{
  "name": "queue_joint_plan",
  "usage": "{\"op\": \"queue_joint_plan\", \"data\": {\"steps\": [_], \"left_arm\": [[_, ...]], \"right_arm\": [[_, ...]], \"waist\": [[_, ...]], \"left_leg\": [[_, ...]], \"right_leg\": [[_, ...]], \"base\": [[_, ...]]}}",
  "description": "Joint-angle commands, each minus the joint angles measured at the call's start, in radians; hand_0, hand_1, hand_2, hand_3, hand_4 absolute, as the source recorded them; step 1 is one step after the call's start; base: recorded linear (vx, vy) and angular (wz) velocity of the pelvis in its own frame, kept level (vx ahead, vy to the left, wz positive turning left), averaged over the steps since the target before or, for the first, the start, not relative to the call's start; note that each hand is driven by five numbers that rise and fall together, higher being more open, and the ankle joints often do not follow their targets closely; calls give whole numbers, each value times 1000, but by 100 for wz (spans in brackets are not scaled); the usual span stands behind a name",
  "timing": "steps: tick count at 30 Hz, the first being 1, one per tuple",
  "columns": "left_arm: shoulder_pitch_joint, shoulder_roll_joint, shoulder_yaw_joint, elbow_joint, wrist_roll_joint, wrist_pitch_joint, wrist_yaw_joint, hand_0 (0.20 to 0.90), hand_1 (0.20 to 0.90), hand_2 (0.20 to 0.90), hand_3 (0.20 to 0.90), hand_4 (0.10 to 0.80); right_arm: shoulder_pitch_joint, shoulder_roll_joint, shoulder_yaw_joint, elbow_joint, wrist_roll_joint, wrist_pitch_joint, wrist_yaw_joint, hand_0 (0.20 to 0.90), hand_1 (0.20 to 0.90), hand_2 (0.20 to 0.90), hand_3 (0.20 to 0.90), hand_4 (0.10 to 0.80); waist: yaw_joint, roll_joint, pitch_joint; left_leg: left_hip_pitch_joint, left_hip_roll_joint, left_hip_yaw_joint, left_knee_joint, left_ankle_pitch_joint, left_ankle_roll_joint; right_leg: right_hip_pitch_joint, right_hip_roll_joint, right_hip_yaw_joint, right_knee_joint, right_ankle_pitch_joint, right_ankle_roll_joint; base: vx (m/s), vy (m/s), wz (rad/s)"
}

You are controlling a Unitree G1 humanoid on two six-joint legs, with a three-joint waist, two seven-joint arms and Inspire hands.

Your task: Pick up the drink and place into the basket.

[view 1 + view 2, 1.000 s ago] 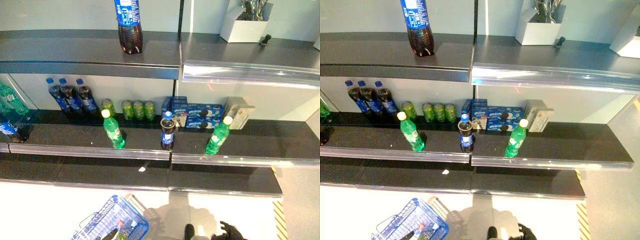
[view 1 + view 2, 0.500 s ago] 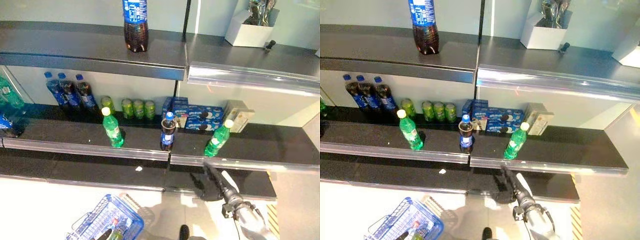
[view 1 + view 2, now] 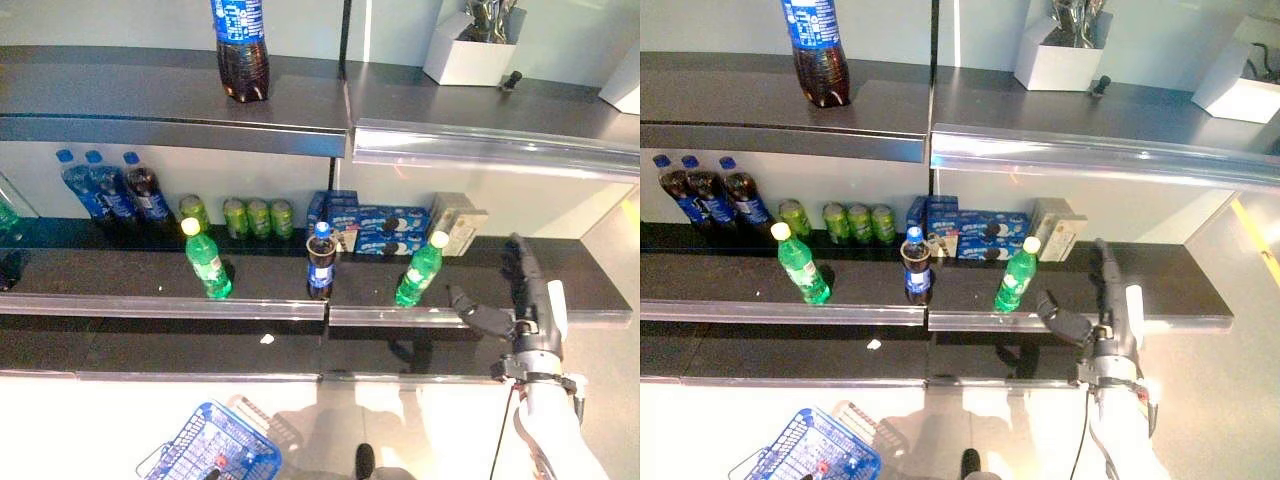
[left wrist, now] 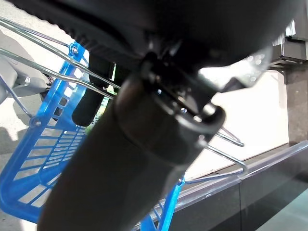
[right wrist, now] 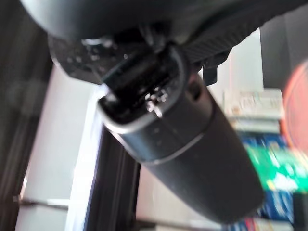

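Partly cut off: blue basket point(image 3: 215, 448), left hand point(image 4: 144, 120) grip unclear; right hand point(image 3: 520, 300) open beside green bottle point(image 3: 419, 270).

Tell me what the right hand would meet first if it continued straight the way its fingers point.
Probably the shelf's back wall; the right hand points past, right of the green bottle. Depth unclear.

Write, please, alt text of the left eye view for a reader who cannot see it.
The robot's right hand, open, reaches toward a green bottle at the front edge of a dark shelf. Left of it stand a cola bottle and another green bottle; a blue basket shows below.
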Motion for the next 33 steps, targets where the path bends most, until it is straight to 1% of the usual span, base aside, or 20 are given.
{"op": "queue_joint_plan", "data": {"steps": [1, 5, 7, 10, 16, 21, 22, 23, 26, 33], "left_arm": [[-48, 17, 18, -51, 18, -95, -43, 300, 300, 300, 200, 100], [-55, 15, 7, -60, 14, -97, -37, 300, 300, 300, 200, 100], [-78, 18, -22, -68, -10, -99, -20, 300, 300, 300, 200, 100], [-96, 14, -44, -74, -24, -101, -7, 300, 300, 300, 200, 100], [-142, 9, -97, -90, -68, -111, 4, 300, 300, 300, 200, 100], [-178, 7, -125, -106, -105, -124, -7, 300, 300, 300, 200, 100], [-178, 7, -124, -105, -105, -124, -7, 300, 300, 300, 200, 100], [-200, 11, -140, -115, -126, -130, -12, 300, 300, 300, 200, 100], [-234, 14, -157, -122, -153, -142, -18, 300, 300, 300, 200, 100], [-277, 14, -180, -150, -190, -156, -39, 300, 300, 300, 200, 100]], "right_arm": [[-52, -49, -63, -138, 20, -111, -79, 900, 900, 900, 900, 800], [-77, -48, -42, -114, 30, -121, -90, 900, 900, 900, 900, 800], [-140, -57, 1, -84, 30, -116, -120, 900, 900, 900, 900, 800], [-198, -59, 31, -58, 31, -116, -141, 900, 900, 900, 900, 800], [-336, -74, 82, 3, 34, -105, -209, 900, 900, 900, 900, 800], [-438, -64, 103, 60, 38, -107, -257, 900, 900, 900, 900, 800], [-439, -64, 103, 61, 38, -107, -257, 900, 900, 900, 900, 800], [-494, -56, 110, 90, 40, -113, -289, 900, 900, 900, 900, 800], [-566, -46, 116, 132, 31, -112, -337, 900, 900, 900, 900, 800], [-673, -36, 123, 210, 41, -103, -382, 900, 900, 900, 900, 800]], "waist": [[-2, 11, -14], [4, 15, 1], [14, 23, 27], [24, 30, 48], [50, 47, 116], [62, 59, 173], [62, 59, 173], [67, 62, 208], [71, 63, 251], [83, 71, 312]], "left_leg": [[-37, 17, 43, 125, -77, 34], [-60, 18, 39, 150, -77, 33], [-95, 22, 30, 187, -76, 30], [-129, 25, 16, 224, -77, 26], [-207, 21, -27, 273, -65, 20], [-251, 13, -49, 279, -49, 19], [-251, 13, -49, 280, -50, 19], [-283, 9, -58, 296, -46, 20], [-328, 6, -70, 324, -41, 18], [-395, -8, -91, 362, -36, 16]], "right_leg": [[-27, -47, 26, 126, -104, 82], [-45, -46, 20, 147, -110, 75], [-69, -44, 11, 178, -121, 63], [-84, -43, 3, 201, -130, 51], [-116, -41, -10, 233, -143, 28], [-148, -42, -19, 243, -141, 20], [-149, -42, -19, 244, -141, 20], [-176, -44, -23, 257, -138, 17], [-207, -46, -27, 271, -133, 10], [-249, -49, -36, 287, -128, -2]], "base": [[0, 0, 0], [-36, 0, -1], [-85, 2, -1], [-48, -2, 4], [-80, -1, 12], [-92, 4, 4], [-164, -1, 4], [-152, -2, 9], [-145, -12, 7], [-65, -10, 5]]}}
